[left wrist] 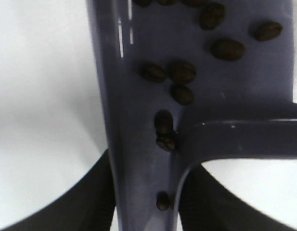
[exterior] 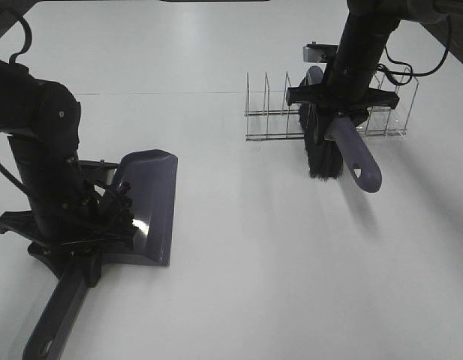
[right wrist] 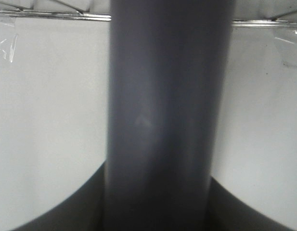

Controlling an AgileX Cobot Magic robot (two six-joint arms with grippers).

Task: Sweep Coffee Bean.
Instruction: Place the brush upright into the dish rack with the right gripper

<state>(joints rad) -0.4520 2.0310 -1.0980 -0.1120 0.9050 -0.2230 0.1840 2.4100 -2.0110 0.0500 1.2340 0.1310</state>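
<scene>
The left arm [exterior: 36,127] is leaning down steeply at the near left of the table [exterior: 276,262], its wrist pointing at the surface. The left gripper [exterior: 85,251] is clamping shut on the handle of the dustpan [exterior: 152,202]. The pan is lying flat, with its mouth facing away and its handle running toward the near edge. The beans [left wrist: 182,72] are lying scattered inside the pan, several of them gathering near the handle's root. The right arm [exterior: 362,45] is coming down from the far right, with the right gripper [exterior: 340,112] closing tight on the handle of the brush [exterior: 325,154]. The brush is hanging tilted, bristles down, partly over the wire rack [exterior: 269,112]. Whether the bristles are touching the table is not showing.
</scene>
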